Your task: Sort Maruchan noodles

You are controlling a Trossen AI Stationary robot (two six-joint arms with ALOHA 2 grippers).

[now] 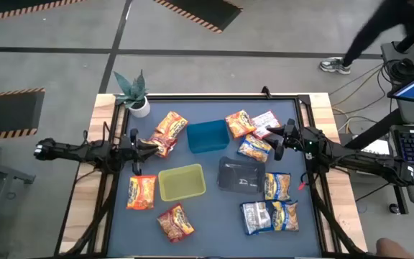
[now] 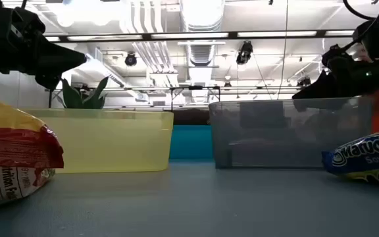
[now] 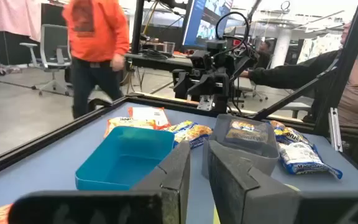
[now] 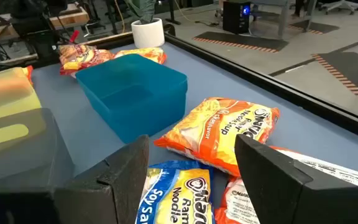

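Maruchan packets lie flat on the blue-grey table. Two orange ones [image 1: 169,124] [image 1: 162,145] lie at far left, an orange one [image 1: 240,123], a pink-white one [image 1: 267,122] and a blue-and-yellow one [image 1: 255,149] at far right. My left gripper [image 1: 152,144] hangs above the table beside the left packets, shut and empty [image 3: 197,177]. My right gripper [image 1: 277,146] hangs open and empty [image 4: 191,162] over the blue-and-yellow packet [image 4: 179,193], with the orange packet [image 4: 222,130] just ahead of it.
A blue tray [image 1: 208,136], a yellow-green tray [image 1: 182,182] and a black tray [image 1: 241,175] stand mid-table. More packets lie near the front at left [image 1: 141,192] [image 1: 175,221] and right [image 1: 277,185] [image 1: 270,216]. A potted plant [image 1: 134,93] stands at the far left corner. People move beyond the table.
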